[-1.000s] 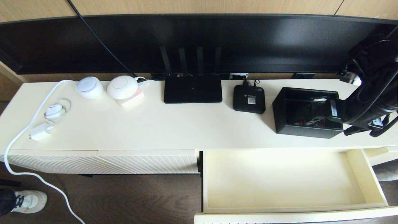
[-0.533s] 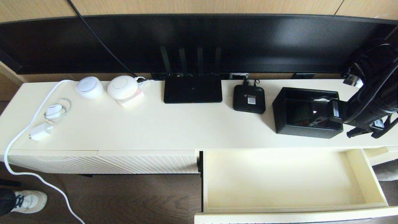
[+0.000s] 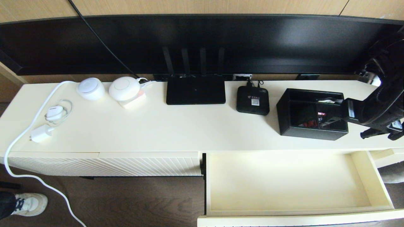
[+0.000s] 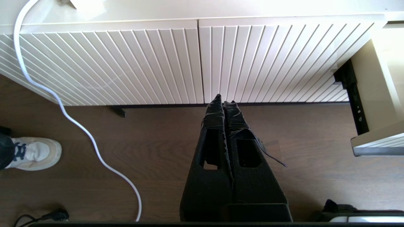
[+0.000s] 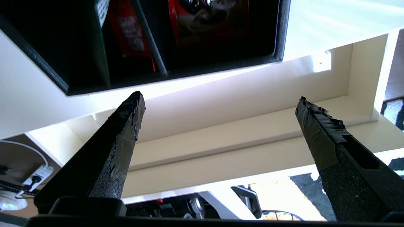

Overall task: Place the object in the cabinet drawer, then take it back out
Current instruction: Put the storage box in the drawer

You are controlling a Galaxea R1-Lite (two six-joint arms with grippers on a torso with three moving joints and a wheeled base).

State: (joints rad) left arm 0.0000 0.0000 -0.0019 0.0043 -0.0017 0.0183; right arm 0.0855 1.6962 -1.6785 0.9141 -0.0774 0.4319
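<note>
The object, a black open-top organizer box [image 3: 312, 113], stands on the cream cabinet top at the right, with red and white items in its compartments [image 5: 176, 34]. My right gripper [image 3: 329, 116] hovers over the box's right end, open wide with nothing between its fingers [image 5: 219, 107]. Below the box the cabinet drawer [image 3: 284, 183] is pulled out, its cream inside bare [image 5: 236, 126]. My left gripper [image 4: 224, 101] is shut and held high over the wooden floor in front of the closed ribbed panel [image 4: 202, 63].
A flat black router [image 3: 195, 90] and a small black set-top box [image 3: 252, 100] sit left of the organizer. Two white round devices [image 3: 91, 88], a charger [image 3: 41, 133] and a white cable lie far left. A television [image 3: 202, 44] spans the back. A shoe [image 3: 30, 203] is on the floor.
My right arm has moved only slightly to the right, with its fingers still spread. The box and drawer have not moved.
</note>
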